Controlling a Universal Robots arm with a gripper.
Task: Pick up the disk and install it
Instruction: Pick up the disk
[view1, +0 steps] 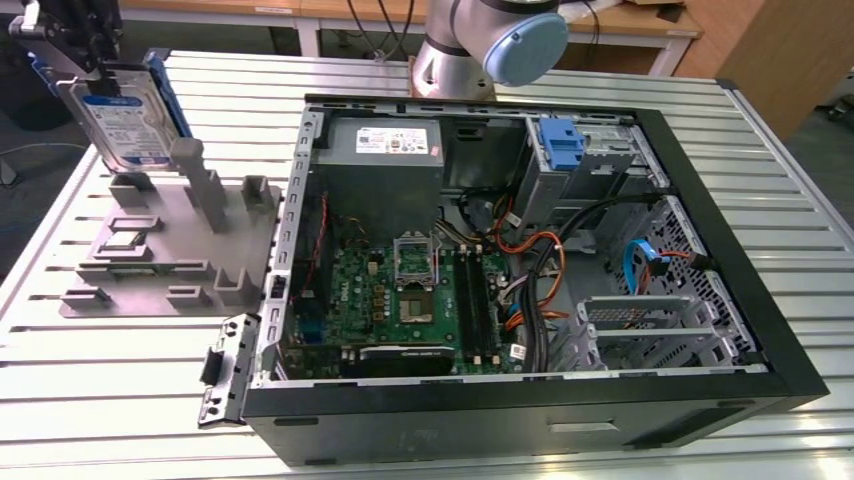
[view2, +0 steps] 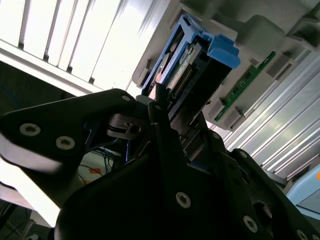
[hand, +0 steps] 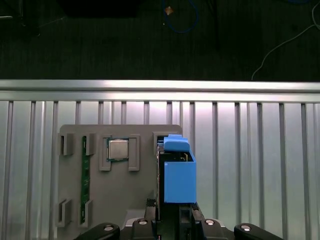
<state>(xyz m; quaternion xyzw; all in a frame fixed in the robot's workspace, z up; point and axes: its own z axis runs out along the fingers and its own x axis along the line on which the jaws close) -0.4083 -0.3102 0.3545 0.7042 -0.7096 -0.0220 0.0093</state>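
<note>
Exterior view: gripper (view1: 83, 62) clamped on top edge of the disk (view1: 130, 120), upright just beneath it

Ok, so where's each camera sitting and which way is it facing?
Exterior view: off the arm, raised, looking down on the table, the open computer case and the arm.
First wrist view: on the wrist, looking down past the gripper at the disk and the grey fixture.
Second wrist view: on the wrist, looking along the fingers at the disk's edge.
All three share the disk, held by the fingers, and the grey fixture.
</note>
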